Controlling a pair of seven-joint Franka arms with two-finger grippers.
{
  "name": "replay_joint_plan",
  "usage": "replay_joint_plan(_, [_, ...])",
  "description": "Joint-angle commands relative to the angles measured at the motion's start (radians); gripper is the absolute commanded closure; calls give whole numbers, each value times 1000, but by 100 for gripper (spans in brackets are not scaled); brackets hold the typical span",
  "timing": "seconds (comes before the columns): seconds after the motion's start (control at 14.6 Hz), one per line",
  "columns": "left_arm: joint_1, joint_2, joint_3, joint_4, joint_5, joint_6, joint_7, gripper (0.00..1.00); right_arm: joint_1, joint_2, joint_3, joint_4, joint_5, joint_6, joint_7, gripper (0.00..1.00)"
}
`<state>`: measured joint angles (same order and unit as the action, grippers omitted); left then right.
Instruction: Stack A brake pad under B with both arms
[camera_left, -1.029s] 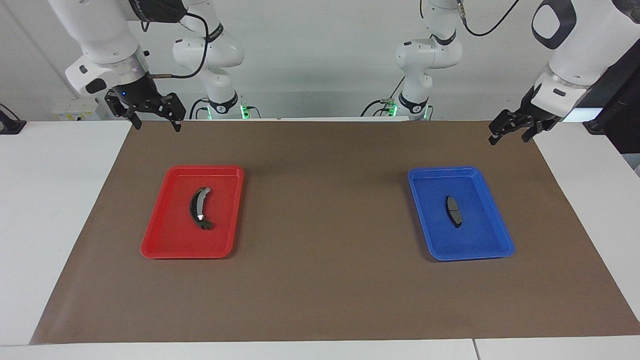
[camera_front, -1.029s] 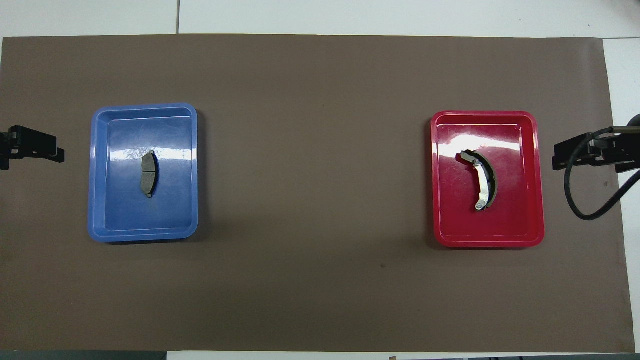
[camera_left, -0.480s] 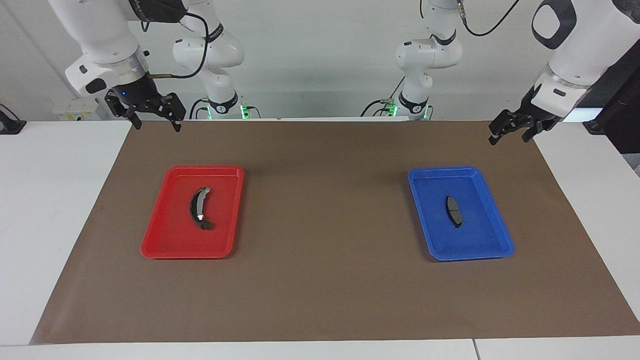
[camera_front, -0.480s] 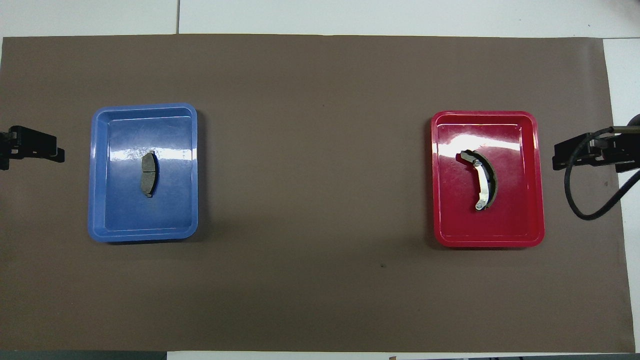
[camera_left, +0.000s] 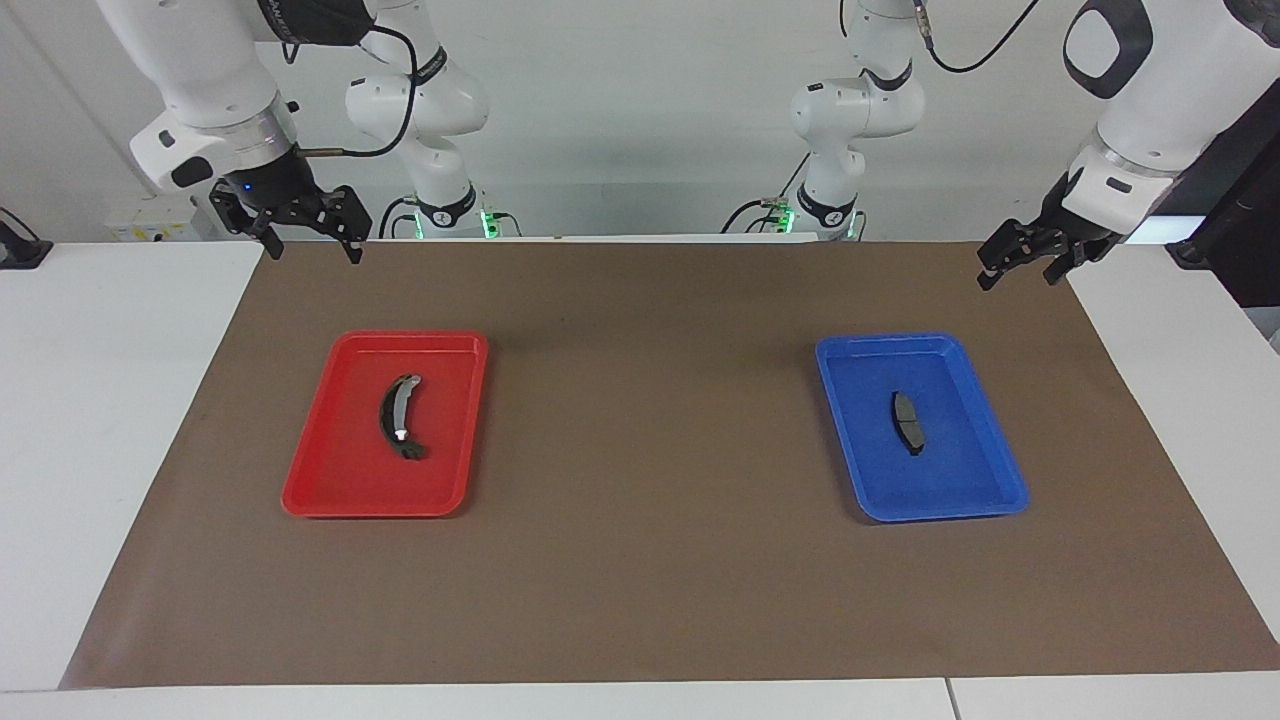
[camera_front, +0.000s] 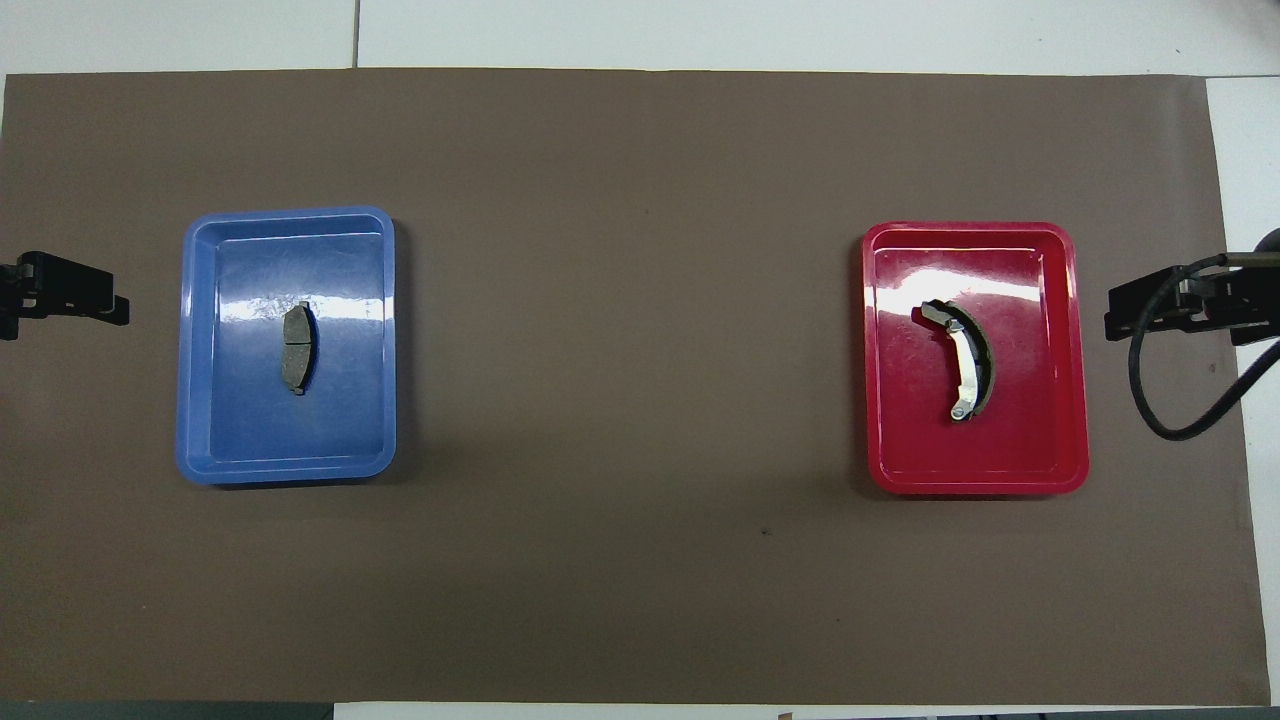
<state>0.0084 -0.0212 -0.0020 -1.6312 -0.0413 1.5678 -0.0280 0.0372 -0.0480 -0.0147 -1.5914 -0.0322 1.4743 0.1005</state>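
I work in a robotics lab: my two white arms (camera_left: 430, 110) are bolted by a bare pale wall (camera_left: 640, 120), cables (camera_left: 960, 50) trailing, over a white table (camera_left: 110, 420) under a brown mat (camera_left: 640, 580) holding a red tray (camera_left: 345, 495) and a blue tray (camera_left: 960, 505).

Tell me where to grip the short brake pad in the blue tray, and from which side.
Probably from straight above, pinching the short brake pad across its narrow width at mid-length. It lies flat in the blue tray, well clear of the walls; the open left end effector is on that end.
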Motion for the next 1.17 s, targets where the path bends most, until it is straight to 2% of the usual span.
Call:
replay_joint_plan(0.0, [1,-2,0,-1,17,-12,-3,0,-5,-6,5,1,12,7,16,0])
replay_joint_plan(0.27, [1,-2,0,-1,17,-12,-3,0,-5,-6,5,1,12,6,16,0])
replay_joint_plan(0.48, [-2,-13,0,-10,17,-66,-9,0,-5,-6,5,1,12,7,16,0])
replay_joint_plan(0.55, [-11,-19,0,-39,17,-36,9,1,-5,-4,5,1,12,7,16,0])
replay_joint_plan(0.62, [-13,-55,0,-118,17,56,8,1,-5,-6,5,1,12,7,15,0])
replay_joint_plan(0.69, [-14,-104,0,-244,18,187,8,1,-7,-4,5,2,12,6,12,0])
replay_joint_plan(0.75, [-16,-121,-3,-322,18,280,10,1,-7,-4,5,4,12,3,12,0])
replay_joint_plan(0.89, [-36,-108,-4,-399,18,383,13,1,-7,-4,5,4,12,-2,12,0])
replay_joint_plan(1.1, [-60,-34,-4,-504,18,564,37,2,-7,-6,5,2,12,12,18,0])
